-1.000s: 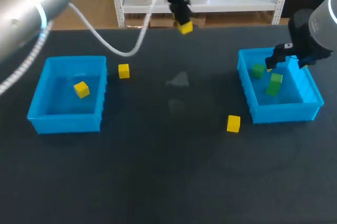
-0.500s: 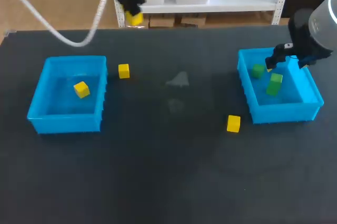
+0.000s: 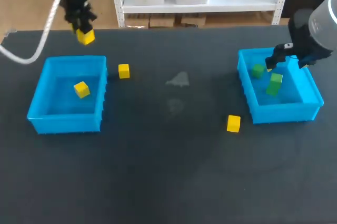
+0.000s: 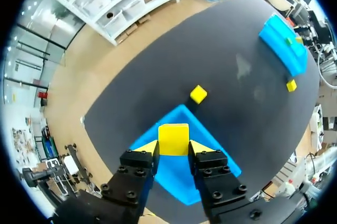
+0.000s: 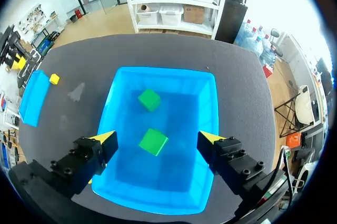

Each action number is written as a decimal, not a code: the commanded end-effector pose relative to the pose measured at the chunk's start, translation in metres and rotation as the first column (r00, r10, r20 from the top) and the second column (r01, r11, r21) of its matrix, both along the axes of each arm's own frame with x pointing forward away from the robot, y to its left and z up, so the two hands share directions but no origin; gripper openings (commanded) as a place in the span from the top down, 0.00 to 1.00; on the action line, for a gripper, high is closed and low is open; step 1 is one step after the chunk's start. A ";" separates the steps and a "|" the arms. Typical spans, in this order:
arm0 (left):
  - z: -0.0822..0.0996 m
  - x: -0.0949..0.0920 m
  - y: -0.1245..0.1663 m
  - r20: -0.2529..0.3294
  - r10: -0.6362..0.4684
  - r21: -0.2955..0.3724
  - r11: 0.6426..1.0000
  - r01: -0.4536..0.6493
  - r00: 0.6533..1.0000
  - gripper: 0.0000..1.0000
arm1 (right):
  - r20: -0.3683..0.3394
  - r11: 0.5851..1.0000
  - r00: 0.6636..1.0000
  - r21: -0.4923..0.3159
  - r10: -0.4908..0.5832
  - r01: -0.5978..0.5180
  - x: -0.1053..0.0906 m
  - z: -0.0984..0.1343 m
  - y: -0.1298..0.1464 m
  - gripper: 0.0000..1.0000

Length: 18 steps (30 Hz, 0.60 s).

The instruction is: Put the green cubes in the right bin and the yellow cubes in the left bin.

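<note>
Gripped held yellow cube (image 4: pixel 174 138) with left gripper (image 4: pixel 174 148): jaws closed on it, one yellow tip on each side face, far end of cube poking out ahead of tips. Held it up in the air, off the table (image 3: pixel 168 171). Saw it, per head view, at far rim of left bin (image 3: pixel 66 123), by the far right corner. Saw that bin under and just ahead of the fingers in left wrist view.

Logged binned yellow cube (image 3: pixel 81 89) on left bin floor, apart from the walls. Logged loose yellow cube (image 3: pixel 124 71) on table just beside left bin's far right corner, outside it. Logged front yellow cube (image 3: pixel 233 124) on table near the front left corner of right bin (image 3: pixel 284 112), not inside.

Noted right gripper (image 5: pixel 158 139) above right bin with jaws spread wide, gripping nothing. Saw near green cube (image 5: pixel 153 142) in line between the two tips in right wrist view, but down on bin floor, touched by neither finger. Saw far green cube (image 5: pixel 149 99) ahead of the tips, also on bin floor, close to near green cube but apart from it. Counted both green cubes inside right bin.
</note>
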<state>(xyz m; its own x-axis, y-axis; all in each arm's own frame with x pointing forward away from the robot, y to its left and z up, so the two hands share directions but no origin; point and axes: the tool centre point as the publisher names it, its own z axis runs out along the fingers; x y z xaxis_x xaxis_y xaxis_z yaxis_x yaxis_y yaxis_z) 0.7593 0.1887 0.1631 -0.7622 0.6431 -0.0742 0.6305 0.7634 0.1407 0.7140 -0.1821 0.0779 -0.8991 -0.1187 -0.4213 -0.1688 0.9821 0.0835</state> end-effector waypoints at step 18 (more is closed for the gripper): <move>-0.040 -0.052 0.035 0.097 -0.010 -0.124 0.992 0.022 0.995 0.00 | 0.004 1.000 1.000 -0.001 -0.002 0.002 -0.001 0.000 0.000 0.00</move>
